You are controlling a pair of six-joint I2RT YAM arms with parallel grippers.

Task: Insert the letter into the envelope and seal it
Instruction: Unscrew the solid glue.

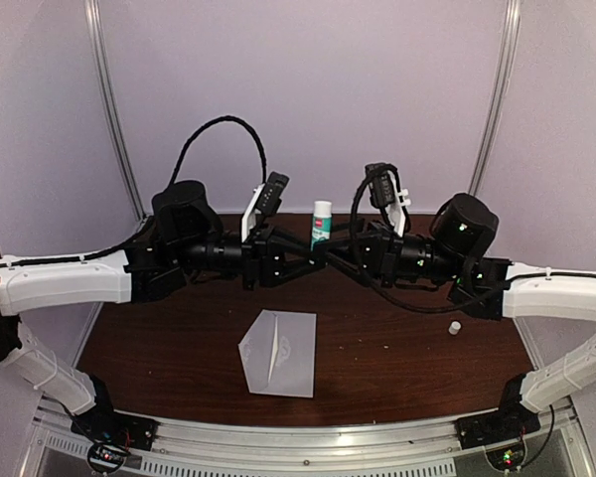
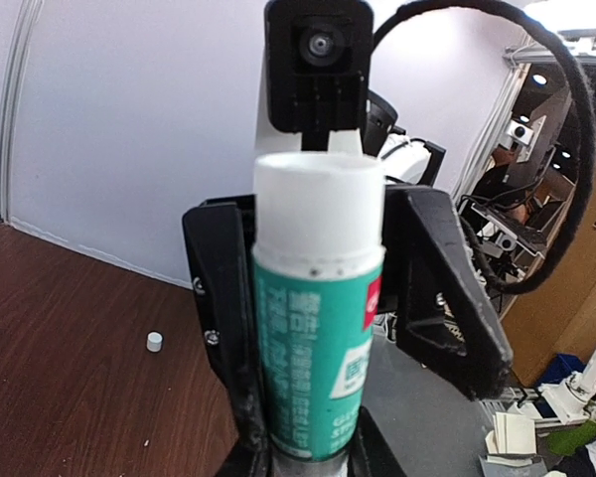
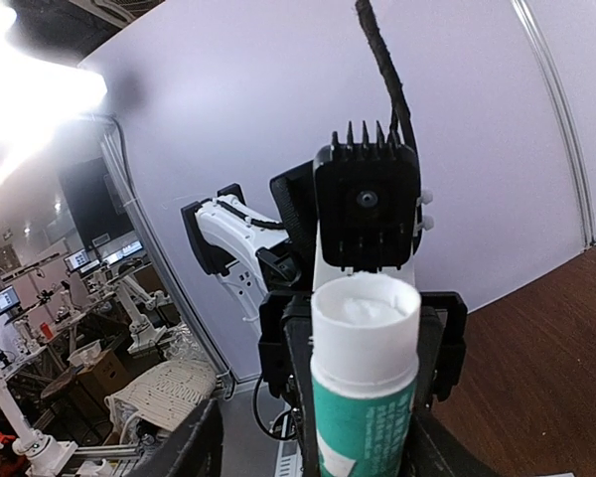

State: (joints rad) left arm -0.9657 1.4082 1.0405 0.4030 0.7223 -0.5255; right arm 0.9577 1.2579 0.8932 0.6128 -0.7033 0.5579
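Green-and-white plastic glue stick fills the left wrist view, its white end uppermost. The left gripper is clamped on the stick's lower body. The right gripper has a black finger on either side of the stick's upper half; whether they press on it I cannot tell. Well apart from the stick, a small white round cap lies on the dark brown wooden table.

The right wrist view meets the same stick from the opposite side and shows what the left does not: the bare white glue face inside the rim, uncapped. No paper shows beside the stick here.

Only the top view shows the small pale grey-lavender paper envelope. It lies flat, nearer the arm bases than the stick, with its triangular flap open. The plain white folded letter is nowhere separate, so I judge it is already inside.

The step looks like readying glue for sealing. It calls for one firm hold low on the stick, the other fingers square and clear of the glue face, so the stick neither tilts nor slips.
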